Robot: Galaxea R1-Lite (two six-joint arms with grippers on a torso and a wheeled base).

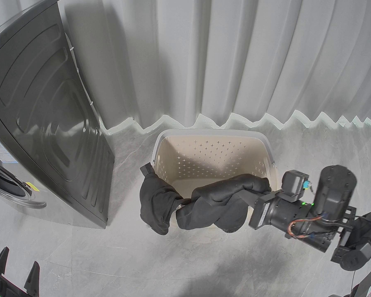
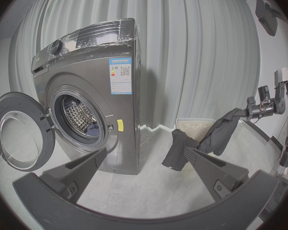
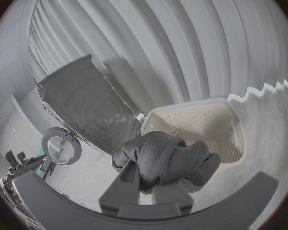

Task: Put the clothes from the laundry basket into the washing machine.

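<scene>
A dark grey garment (image 1: 202, 205) hangs over the front rim of the cream laundry basket (image 1: 212, 151), one end drooping outside at its left corner. My right gripper (image 1: 251, 196) is shut on the garment's right end, lifted just above the basket's front right; the bunched cloth (image 3: 164, 158) sits between its fingers. The grey washing machine (image 1: 41, 116) stands to the left, its round door (image 2: 20, 131) swung open and the drum (image 2: 80, 117) exposed with dark cloth inside. My left gripper (image 2: 144, 155) is low at the front left, open and holding nothing.
White curtains (image 1: 218, 50) hang behind the basket and machine. Bare grey floor (image 1: 123, 252) lies between the machine's front, the basket and my arms.
</scene>
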